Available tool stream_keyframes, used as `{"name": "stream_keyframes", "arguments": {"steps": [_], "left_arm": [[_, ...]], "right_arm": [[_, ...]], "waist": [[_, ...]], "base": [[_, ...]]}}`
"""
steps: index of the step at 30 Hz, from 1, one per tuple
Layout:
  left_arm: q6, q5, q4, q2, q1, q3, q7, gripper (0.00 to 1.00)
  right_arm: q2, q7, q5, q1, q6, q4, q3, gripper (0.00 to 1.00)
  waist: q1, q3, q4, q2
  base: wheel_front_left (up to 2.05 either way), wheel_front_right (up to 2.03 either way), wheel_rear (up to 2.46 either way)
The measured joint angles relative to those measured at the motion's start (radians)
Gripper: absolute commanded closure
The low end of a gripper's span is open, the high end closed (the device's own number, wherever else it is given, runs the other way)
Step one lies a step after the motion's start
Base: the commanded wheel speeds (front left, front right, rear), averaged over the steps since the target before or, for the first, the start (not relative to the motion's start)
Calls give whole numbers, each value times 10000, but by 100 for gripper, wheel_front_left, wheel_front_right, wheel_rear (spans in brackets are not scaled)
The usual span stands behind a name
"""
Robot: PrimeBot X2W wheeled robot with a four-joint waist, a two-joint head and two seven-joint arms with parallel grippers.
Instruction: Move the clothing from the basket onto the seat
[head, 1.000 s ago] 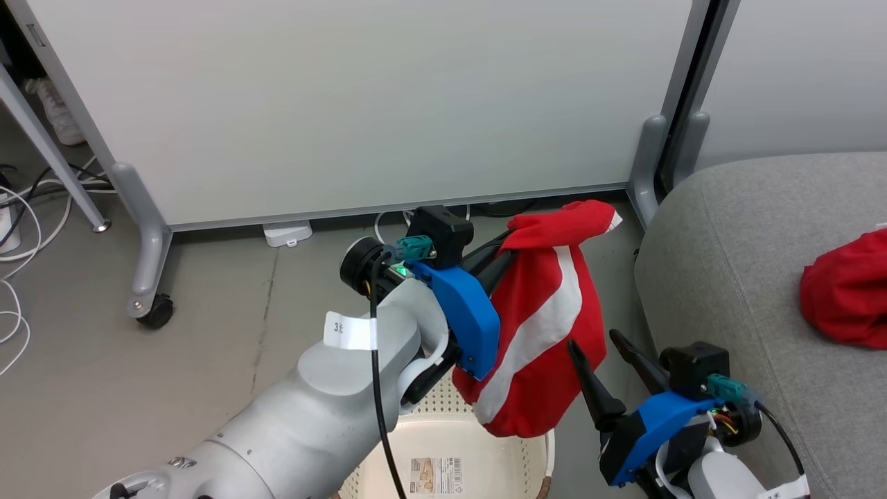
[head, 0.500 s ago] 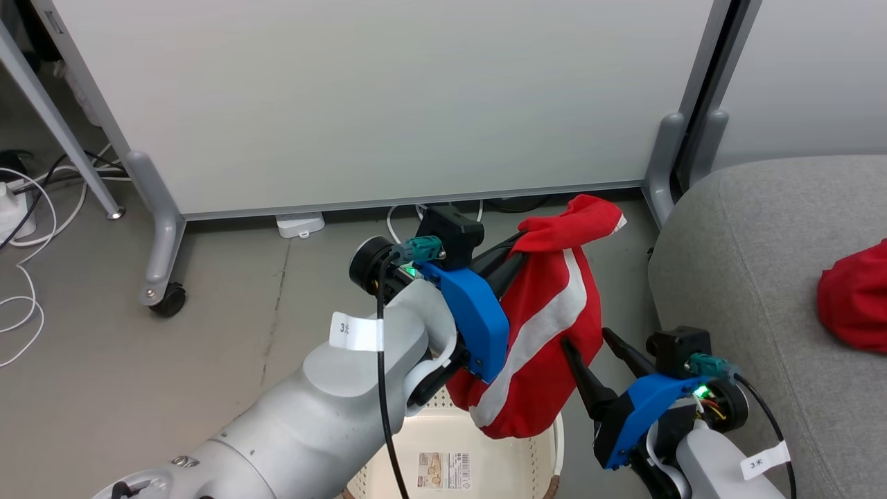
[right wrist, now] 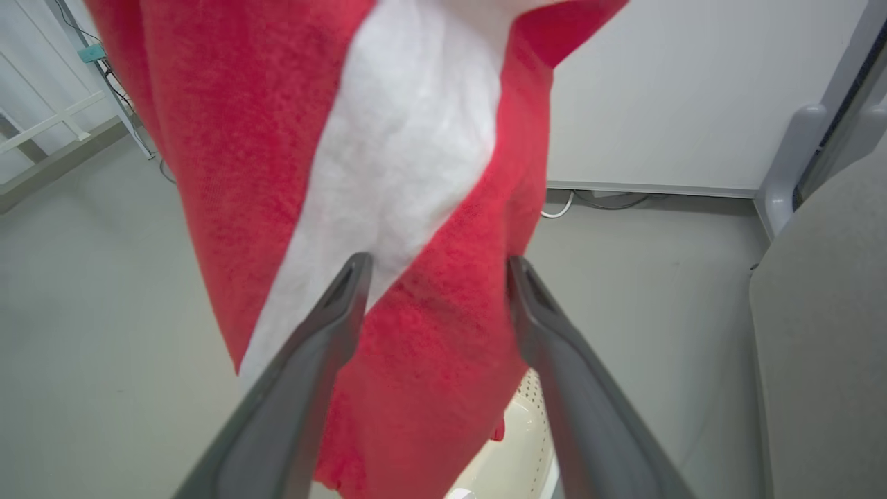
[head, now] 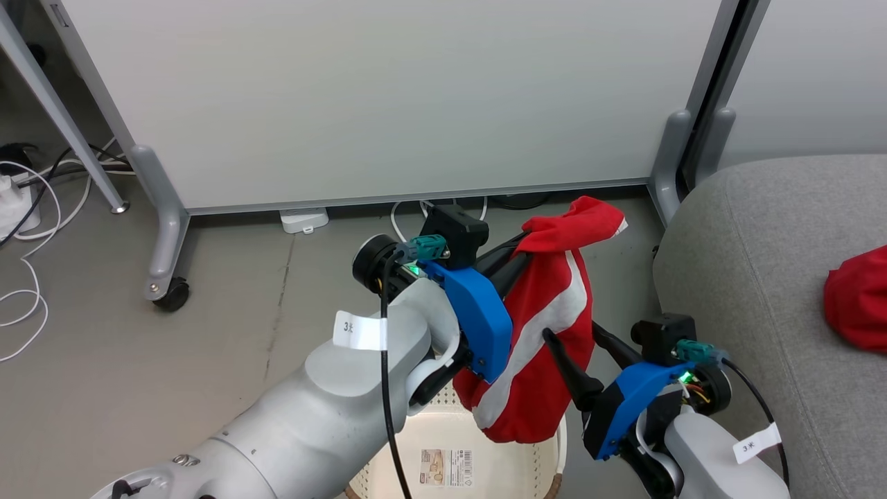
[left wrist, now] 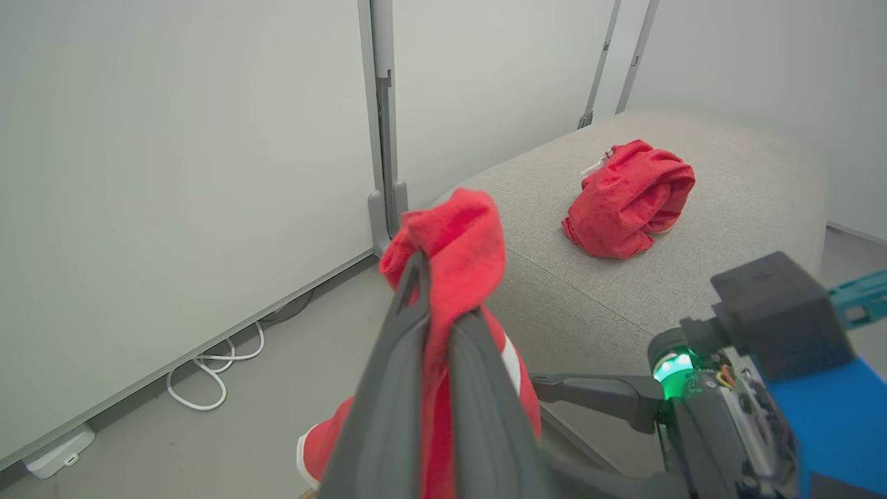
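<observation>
In the head view, the left gripper (head: 516, 251) has its jaws closed on the top fold of the striped red garment (head: 547, 326), which hangs free above the cream basket (head: 499, 464). The right gripper (head: 572, 331) sits against the garment's lower right side, its jaws spread wide. A second red garment (head: 856, 305) lies on the grey sofa (head: 762, 277) to the right. In the left wrist view, the left gripper (left wrist: 433, 305) pinches the striped garment (left wrist: 457, 235) tight between its fingers. Beyond it, the other garment (left wrist: 627, 197) rests bunched on the sofa (left wrist: 727, 180). In the right wrist view, the right gripper (right wrist: 438, 267) is open, with the striped cloth (right wrist: 242, 138) just before its fingertips. I cannot tell whether they touch it. The basket (right wrist: 516, 443) shows below.
</observation>
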Motion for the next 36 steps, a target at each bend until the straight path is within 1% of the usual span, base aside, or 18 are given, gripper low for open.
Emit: {"name": "stream_keyframes", "arguments": {"steps": [9, 22, 23, 25, 26, 36], "left_arm": [[0, 13, -128, -2, 5, -4, 48, 100], [0, 107, -353, 0, 40, -6, 134, 100], [0, 107, -353, 0, 41, -6, 136, 100], [0, 107, -349, 0, 42, -8, 136, 100], [0, 107, -341, 0, 42, -8, 134, 100], [0, 104, -155, -2, 41, -8, 90, 100]], "right_arm": [[-98, -236, 681, -806, 0, 443, 1122, 0], [119, -617, 1375, -1879, 0, 1465, 2255, 0], [123, -625, 1430, -1896, 0, 1509, 2328, 13], [130, -658, 1567, -1949, 0, 1616, 2452, 91], [130, -688, 1622, -1984, 0, 1662, 2514, 100], [104, -842, 2010, -2218, 0, 1860, 2974, 100]], "waist": [[0, 44, -80, 0], [0, 124, -32, 0], [0, 126, -29, 0], [0, 133, -27, 0], [1, 137, -30, -1], [0, 162, -136, 0]], "base": [[0, 0, 0], [0, 0, 0], [0, 0, 0], [0, 0, 0], [0, 0, 0], [0, 0, 0]]}}
